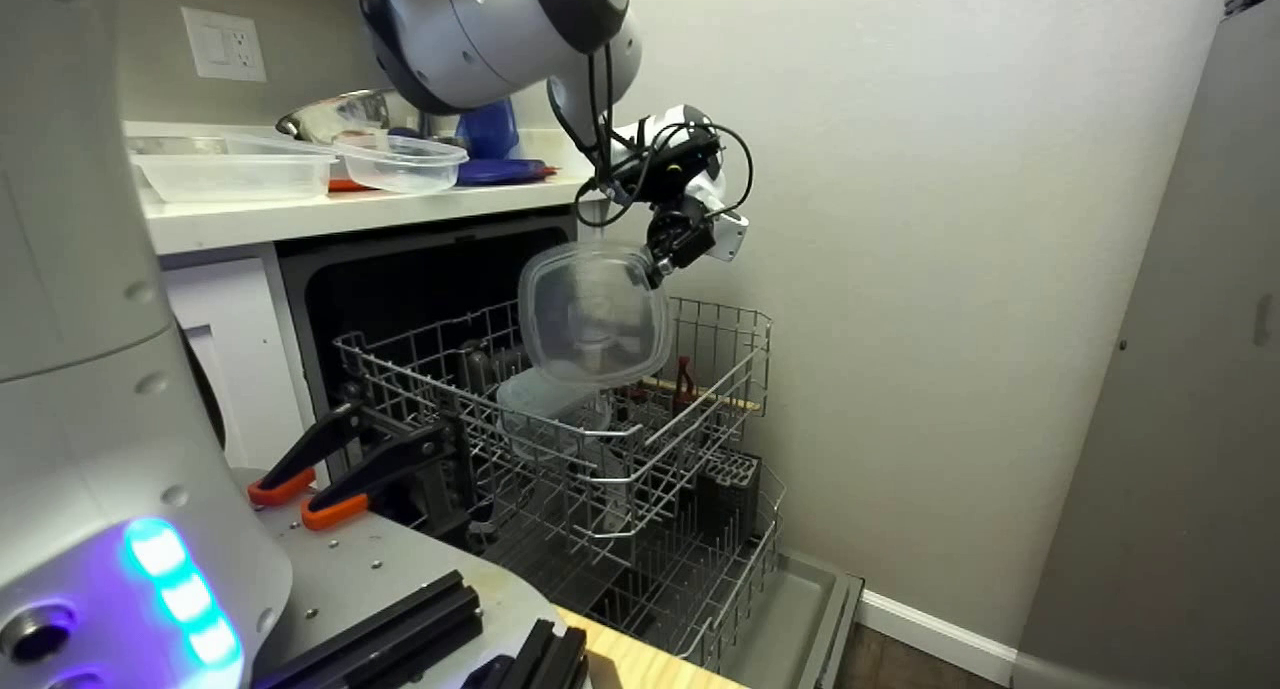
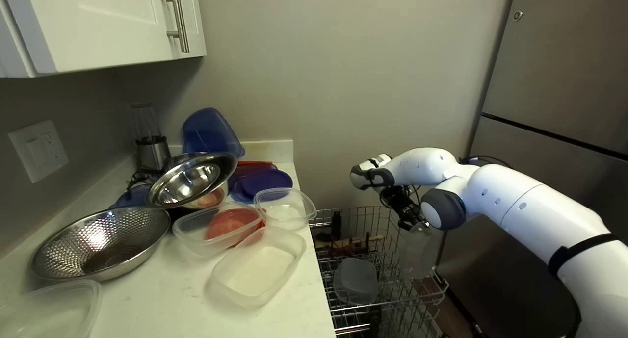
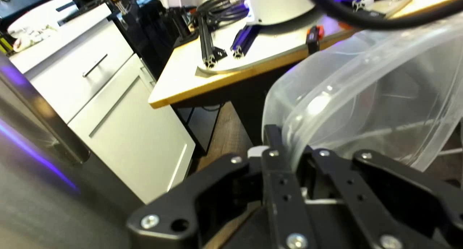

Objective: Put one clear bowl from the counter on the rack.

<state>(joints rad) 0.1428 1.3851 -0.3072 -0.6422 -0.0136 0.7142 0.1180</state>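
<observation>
- Clenching the rim of the clear bowl (image 1: 595, 319), the gripper (image 1: 655, 272) hangs over the rack (image 1: 722, 311) in an exterior view. The bowl is tipped steeply on edge, a broad face toward the camera; whether it touches any wire I cannot tell.
- Inside the rack, lower than the bowl, sits a pale grey dish (image 1: 540, 397). Beneath, a lower basket (image 1: 760, 559) carries a dark slotted holder (image 1: 728, 491).
- The counter (image 1: 420, 207) runs above the dark dishwasher opening (image 1: 450, 281), and black clamp handles (image 1: 390, 469) with orange ends show near the robot's base (image 1: 100, 449).
- In an exterior view the white arm (image 2: 535, 200) enters from the right edge. The bowl, faint in outline, hangs on the side of the rack away from the counter; the pale grey dish lies between them.
- On the counter stand four clear containers (image 2: 257, 269), a perforated steel colander (image 2: 117, 240), a tilted steel bowl (image 2: 194, 178) and a round blue lid (image 2: 267, 180).
- In the wrist view the bowl's rim passes between the two black fingers (image 3: 274, 142), held fast, its see-through body spreading to the right edge. Beyond are a wooden-edged table (image 3: 177, 79) and white cabinets (image 3: 141, 147).
</observation>
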